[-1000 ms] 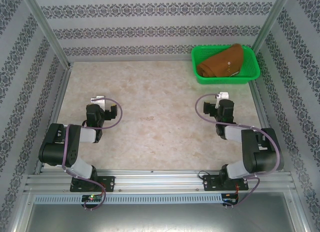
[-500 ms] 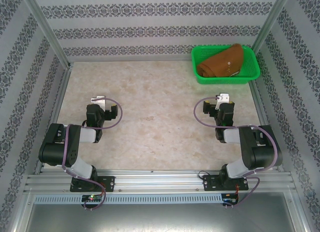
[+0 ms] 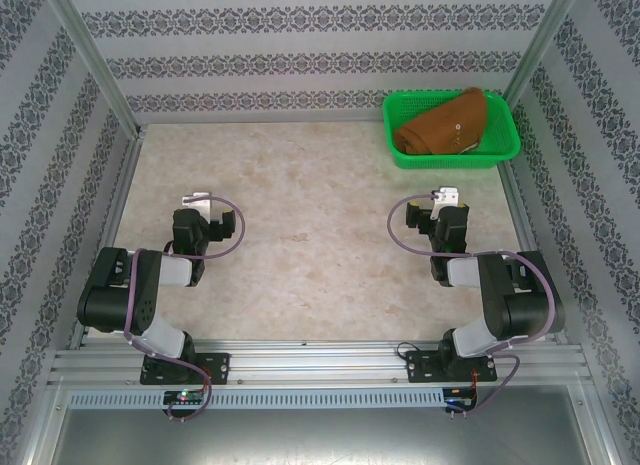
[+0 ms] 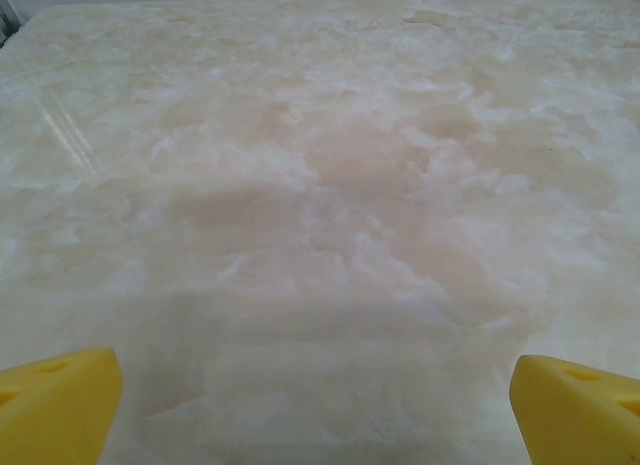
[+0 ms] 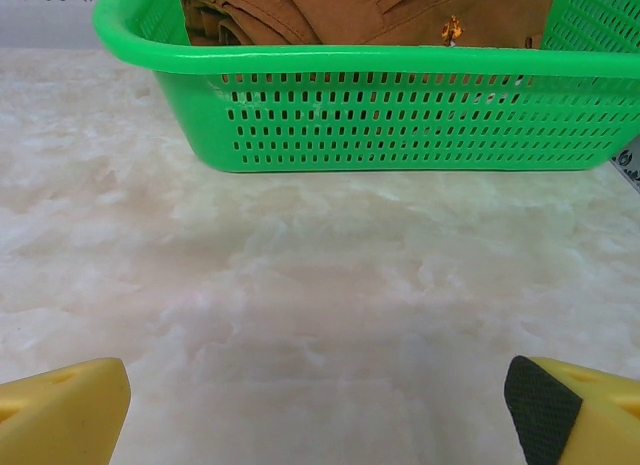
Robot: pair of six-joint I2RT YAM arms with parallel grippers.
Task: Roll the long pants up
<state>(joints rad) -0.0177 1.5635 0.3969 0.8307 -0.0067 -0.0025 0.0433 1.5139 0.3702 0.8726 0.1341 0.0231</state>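
The long pants [image 3: 443, 126] lie bundled, rust-brown, inside the green basket [image 3: 452, 161] at the table's far right corner. In the right wrist view the long pants [image 5: 340, 10] show over the basket's near wall [image 5: 400, 115]. My right gripper [image 3: 432, 213] hovers low over the table a short way in front of the basket, open, with nothing between its yellow fingertips [image 5: 60, 410]. At the left side of the table my left gripper [image 3: 207, 217] stands open and empty over bare marble, its fingertips [image 4: 55, 405] wide apart.
Metal frame posts and patterned walls close in the table on three sides. The beige marble tabletop [image 3: 310, 215] stretches between the two arms and up to the basket.
The right arm has shifted slightly. The left arm and the pants have not moved.
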